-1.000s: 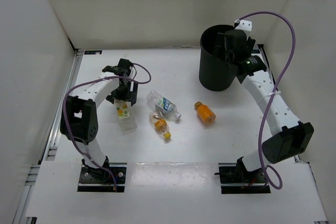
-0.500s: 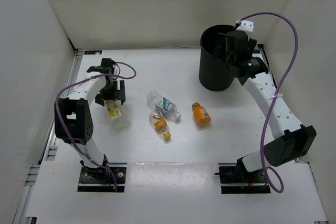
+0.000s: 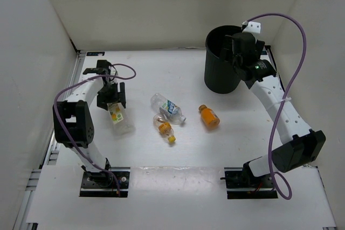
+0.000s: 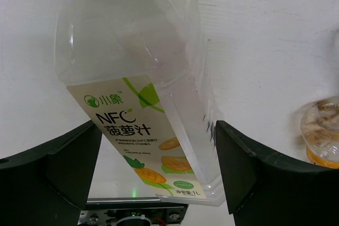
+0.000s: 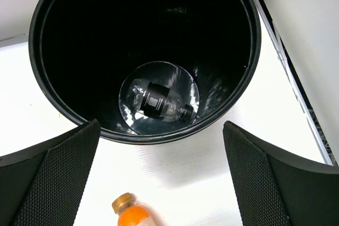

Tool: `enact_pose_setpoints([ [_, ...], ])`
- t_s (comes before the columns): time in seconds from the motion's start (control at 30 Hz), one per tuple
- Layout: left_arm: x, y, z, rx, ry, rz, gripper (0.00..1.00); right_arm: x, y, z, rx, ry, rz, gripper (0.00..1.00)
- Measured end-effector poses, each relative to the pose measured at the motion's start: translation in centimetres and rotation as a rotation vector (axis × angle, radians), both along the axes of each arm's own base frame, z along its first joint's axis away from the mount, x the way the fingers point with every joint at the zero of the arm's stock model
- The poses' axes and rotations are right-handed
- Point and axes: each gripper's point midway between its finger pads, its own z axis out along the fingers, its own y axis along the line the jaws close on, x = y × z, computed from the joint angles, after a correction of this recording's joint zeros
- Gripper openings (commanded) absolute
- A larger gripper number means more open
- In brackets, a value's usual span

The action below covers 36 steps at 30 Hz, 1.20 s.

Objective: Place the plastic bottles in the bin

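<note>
Overhead view of a tall round black bin (image 3: pixel 215 79) at the back right of a white table (image 3: pixel 161 74), with two robot arms bolted at the near edge.

Directly above the bin's mouth: the right gripper (image 3: pixel 235 52), spread as wide as possible and holding nothing. Placed there, by the look of it, for a straight drop into the opening.

Inside the bin, flat on the bottom: one clear bottle with a dark label (image 5: pixel 159 101).

Just in front of the bin, on the table: the small orange bottle (image 3: pixel 208 116), lying on its side, untouched.

Further left of the bin: the clear bottle with a blue-white label (image 3: pixel 168 107) and, just beside it on the near side, the small clear bottle with a yellow cap (image 3: pixel 164 129). Both loose.

Farthest left of the bin: the square juice bottle with a white-green-orange label (image 4: pixel 132 78), lying on its side between the black fingers (image 4: pixel 53 173) of the left gripper (image 3: pixel 111 102). Appears pinched near the base, one pad against each flat side, probably for a firm hold on the carry across to the bin.

Four bottles not yet binned.
</note>
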Motion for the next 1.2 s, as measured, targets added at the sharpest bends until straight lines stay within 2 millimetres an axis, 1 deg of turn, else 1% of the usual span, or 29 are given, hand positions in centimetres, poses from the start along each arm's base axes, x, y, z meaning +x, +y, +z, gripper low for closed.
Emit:
enact_pose_setpoints([
  [0.03, 0.0, 0.0, 0.0, -0.018, 0.003, 0.002, 0.27, 0.0, 0.0, 0.0, -0.003, 0.0, -0.001, 0.99],
  [0.07, -0.1, 0.0, 0.1, -0.035, 0.006, 0.002, 0.21, 0.0, -0.1, 0.0, -0.005, 0.0, -0.002, 0.99],
  [0.17, -0.1, -0.5, 0.2, -0.086, 0.015, -0.009, 0.12, -0.1, -0.3, 0.1, -0.014, -0.001, -0.009, 0.99],
  [0.2, -0.1, -0.8, 0.2, -0.105, 0.016, -0.019, 0.1, -0.1, -0.4, 0.1, -0.016, -0.003, -0.009, 0.99],
  [0.37, -0.3, -2.4, 0.3, -0.189, 0.035, -0.067, 0.1, -0.3, -0.5, 0.4, -0.019, -0.008, -0.013, 0.99],
  [0.57, -0.4, -3.2, 0.5, -0.241, 0.039, -0.107, 0.1, -0.6, -0.7, 0.6, -0.02, -0.013, -0.012, 0.99],
  [0.63, -0.2, -3.4, 0.9, -0.249, 0.03, -0.119, 0.1, -0.7, -0.8, 0.7, -0.019, -0.016, -0.014, 0.99],
  [0.73, 0.9, -3.5, 2.1, -0.251, -0.009, -0.139, 0.1, -0.9, -0.9, 1.0, -0.017, -0.024, -0.016, 0.99],
  [0.9, 4.2, -3.6, 5.8, -0.241, -0.144, -0.185, 0.1, -1.5, -1.1, 1.2, -0.014, -0.032, -0.018, 0.99],
  [1.0, 5.2, -3.6, 6.9, -0.231, -0.188, -0.213, 0.1, -1.6, -1.2, 1.3, -0.014, -0.035, -0.02, 0.99],
  [1.1, 5.0, -3.8, 6.3, -0.229, -0.167, -0.233, 0.1, -1.6, -1.3, 1.0, -0.017, -0.03, -0.021, 0.99],
  [1.17, 4.9, -3.9, 5.3, -0.225, -0.141, -0.242, 0.1, -1.7, -1.3, 0.6, -0.024, -0.018, -0.023, 0.99],
  [1.2, 4.7, -3.8, 4.7, -0.223, -0.123, -0.247, 0.16, -1.7, -1.4, 0.5, -0.026, -0.015, -0.025, 0.99],
])
